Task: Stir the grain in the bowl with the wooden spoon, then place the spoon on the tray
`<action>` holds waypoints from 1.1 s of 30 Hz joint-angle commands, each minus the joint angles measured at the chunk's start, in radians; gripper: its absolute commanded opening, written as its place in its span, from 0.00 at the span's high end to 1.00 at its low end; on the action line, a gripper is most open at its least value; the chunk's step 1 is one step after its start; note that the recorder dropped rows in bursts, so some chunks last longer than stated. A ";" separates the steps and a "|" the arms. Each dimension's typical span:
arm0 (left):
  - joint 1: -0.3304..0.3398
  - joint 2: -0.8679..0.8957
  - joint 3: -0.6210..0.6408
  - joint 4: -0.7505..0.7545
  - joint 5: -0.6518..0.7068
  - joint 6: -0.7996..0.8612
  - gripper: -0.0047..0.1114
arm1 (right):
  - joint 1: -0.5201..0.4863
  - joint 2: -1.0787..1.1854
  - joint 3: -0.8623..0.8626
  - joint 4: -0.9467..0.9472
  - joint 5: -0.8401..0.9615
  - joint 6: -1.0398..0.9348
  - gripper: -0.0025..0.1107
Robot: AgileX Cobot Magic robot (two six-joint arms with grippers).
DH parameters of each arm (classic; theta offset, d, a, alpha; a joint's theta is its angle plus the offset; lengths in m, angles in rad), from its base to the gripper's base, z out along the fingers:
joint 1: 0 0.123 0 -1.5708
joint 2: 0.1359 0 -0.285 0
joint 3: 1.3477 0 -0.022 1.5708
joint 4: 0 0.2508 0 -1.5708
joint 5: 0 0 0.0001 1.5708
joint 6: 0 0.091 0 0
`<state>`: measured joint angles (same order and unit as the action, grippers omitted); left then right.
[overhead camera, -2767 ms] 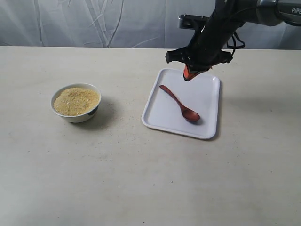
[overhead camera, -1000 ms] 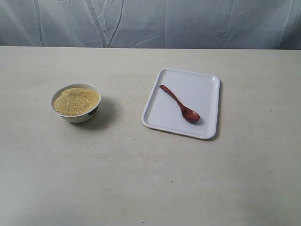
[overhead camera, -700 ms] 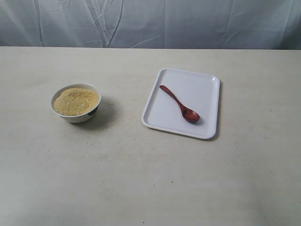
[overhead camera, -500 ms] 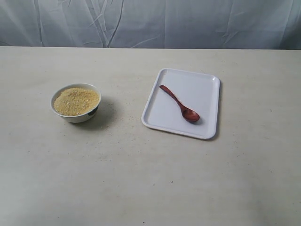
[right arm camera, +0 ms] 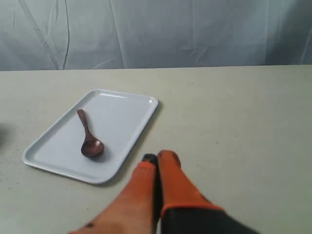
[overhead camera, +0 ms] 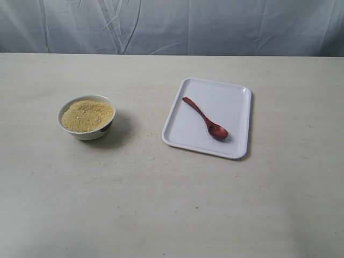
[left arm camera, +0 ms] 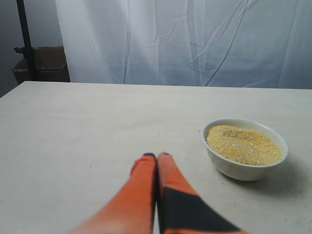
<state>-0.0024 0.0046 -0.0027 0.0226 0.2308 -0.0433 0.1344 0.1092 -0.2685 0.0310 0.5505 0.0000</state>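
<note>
The white bowl point(overhead camera: 86, 117) stands on the table's left side, filled with a mound of pale yellow grain point(overhead camera: 87, 115). The dark reddish wooden spoon point(overhead camera: 205, 118) lies diagonally on the white tray point(overhead camera: 236, 113) at the right, scoop toward the near edge. Neither arm shows in the exterior view. In the left wrist view the bowl point(left arm camera: 244, 155) and its grain point(left arm camera: 243, 144) sit a short way beyond my left gripper point(left arm camera: 156, 156), which is shut and empty. My right gripper point(right arm camera: 157, 158) is shut, empty, and hangs beside the tray point(right arm camera: 122, 122) and spoon point(right arm camera: 88, 135).
A few loose grains lie scattered on the table point(overhead camera: 161, 204) between bowl and tray. A white curtain point(overhead camera: 172, 27) hangs along the table's far edge. A brown box point(left arm camera: 41, 66) and a dark stand pole point(left arm camera: 24, 44) sit beyond the table in the left wrist view.
The right arm, which hovered over the tray's far end 2.8 s ago, has left the exterior view. Over the last second nothing on the table has moved.
</note>
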 commanded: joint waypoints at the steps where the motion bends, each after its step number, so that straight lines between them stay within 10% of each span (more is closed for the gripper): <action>1: -0.001 -0.005 0.003 0.004 -0.008 0.000 0.96 | -0.005 -0.086 0.106 -0.004 -0.128 0.000 0.98; 33: -0.001 -0.005 0.003 0.004 -0.006 0.000 0.96 | -0.005 -0.109 0.268 -0.004 -0.194 0.000 0.98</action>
<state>-0.0024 0.0046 -0.0027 0.0244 0.2308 -0.0433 0.1344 0.0062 -0.0050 0.0310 0.3729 0.0000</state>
